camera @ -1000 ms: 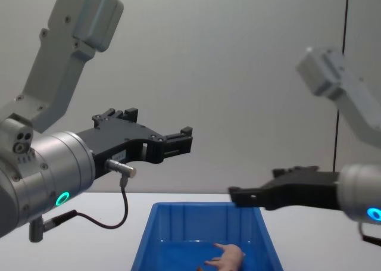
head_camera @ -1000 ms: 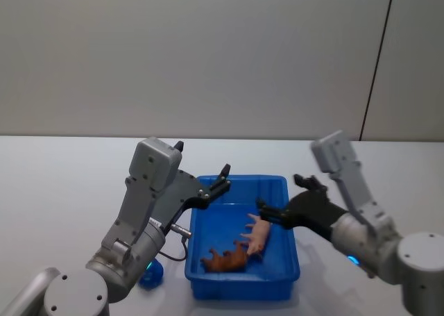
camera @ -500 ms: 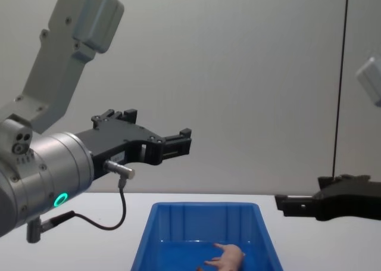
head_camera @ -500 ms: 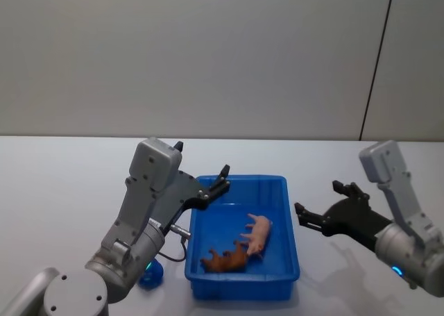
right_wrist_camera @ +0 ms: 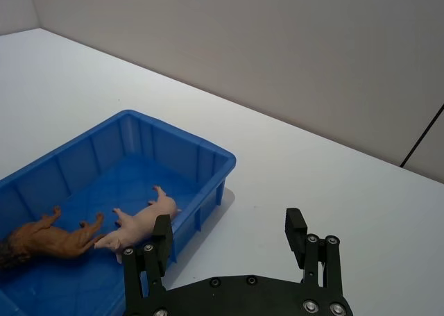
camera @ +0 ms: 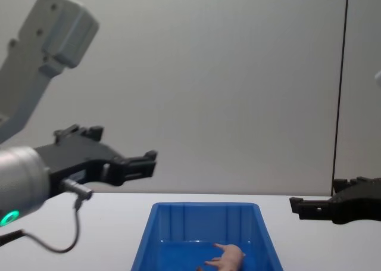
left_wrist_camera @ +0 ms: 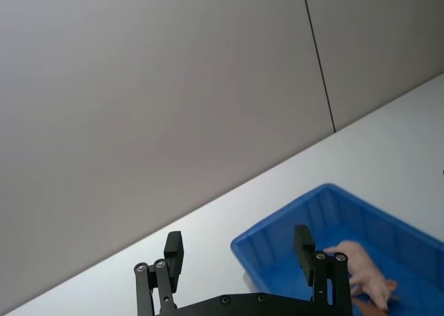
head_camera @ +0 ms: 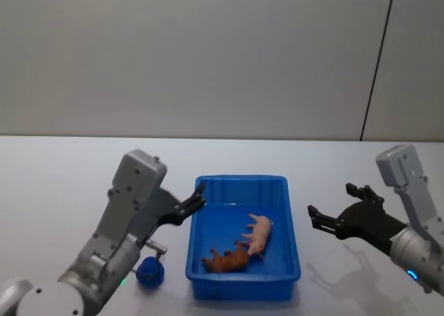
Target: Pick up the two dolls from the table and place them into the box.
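Observation:
The blue box (head_camera: 242,289) stands on the white table (head_camera: 55,170), and both dolls lie inside it. The brown doll (head_camera: 225,260) rests near the front, with the pink doll (head_camera: 259,234) just behind it. My left gripper (head_camera: 196,199) hangs open beside the box's left rim, holding nothing. Well off the box's right side, my right gripper (head_camera: 329,215) is open and empty too. In the right wrist view the open gripper (right_wrist_camera: 228,231) looks over the box (right_wrist_camera: 201,149), the brown doll (right_wrist_camera: 52,239) and the pink doll (right_wrist_camera: 146,219). From the chest I see the box (camera: 205,206) and the pink doll (camera: 229,259).
A small dark-blue round thing (head_camera: 149,271) sits on the table left of the box, under my left arm. Bare white tabletop spreads on both sides. A plain grey wall stands behind.
My right gripper has pulled away from over the box to the right. My left gripper has drawn back left and lower, off the box's rim. Both dolls have stayed still.

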Controlling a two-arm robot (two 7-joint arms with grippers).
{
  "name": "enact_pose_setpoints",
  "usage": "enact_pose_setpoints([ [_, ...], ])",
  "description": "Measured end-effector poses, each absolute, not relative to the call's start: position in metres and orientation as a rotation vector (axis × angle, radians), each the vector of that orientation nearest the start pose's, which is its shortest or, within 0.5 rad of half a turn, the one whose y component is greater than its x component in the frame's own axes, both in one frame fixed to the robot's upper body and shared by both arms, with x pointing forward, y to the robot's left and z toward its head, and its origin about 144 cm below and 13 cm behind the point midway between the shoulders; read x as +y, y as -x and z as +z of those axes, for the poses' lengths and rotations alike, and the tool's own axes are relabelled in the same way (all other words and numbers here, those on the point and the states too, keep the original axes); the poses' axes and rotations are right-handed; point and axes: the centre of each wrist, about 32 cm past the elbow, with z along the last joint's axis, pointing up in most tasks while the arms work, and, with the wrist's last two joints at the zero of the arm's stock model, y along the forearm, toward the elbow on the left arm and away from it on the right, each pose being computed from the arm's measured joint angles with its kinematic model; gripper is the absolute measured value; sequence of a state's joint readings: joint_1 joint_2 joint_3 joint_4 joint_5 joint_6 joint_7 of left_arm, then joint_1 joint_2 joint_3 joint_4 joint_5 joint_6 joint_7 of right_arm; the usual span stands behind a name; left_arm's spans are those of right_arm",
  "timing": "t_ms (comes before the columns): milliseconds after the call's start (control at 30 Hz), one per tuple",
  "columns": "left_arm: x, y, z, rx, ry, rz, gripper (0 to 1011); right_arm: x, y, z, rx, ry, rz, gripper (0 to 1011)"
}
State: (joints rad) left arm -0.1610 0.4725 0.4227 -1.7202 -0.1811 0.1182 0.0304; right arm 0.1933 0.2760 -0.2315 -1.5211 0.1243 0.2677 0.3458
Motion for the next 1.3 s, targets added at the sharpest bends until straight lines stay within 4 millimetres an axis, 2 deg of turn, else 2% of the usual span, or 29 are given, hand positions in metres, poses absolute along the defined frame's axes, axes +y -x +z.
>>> enact_pose_setpoints([
  [300,0.242,-0.451,1.2,-0.222,-0.275,1.22,1002,-0.244,-0.505,1.182,0.022,0.275,-1.045,1001],
  [667,0.263,-0.435,1.178,-0.137,-0.33,1.249,1001,-0.246,-0.504,1.182,0.022,0.275,-1.046,1001],
  [1000,0.275,-0.437,1.155,-0.071,-0.337,1.253,1001,-0.247,-0.504,1.182,0.021,0.274,-1.047,1001],
  [1300,0.281,-0.449,1.137,-0.007,-0.316,1.223,1001,-0.247,-0.504,1.182,0.022,0.275,-1.048,1001],
])
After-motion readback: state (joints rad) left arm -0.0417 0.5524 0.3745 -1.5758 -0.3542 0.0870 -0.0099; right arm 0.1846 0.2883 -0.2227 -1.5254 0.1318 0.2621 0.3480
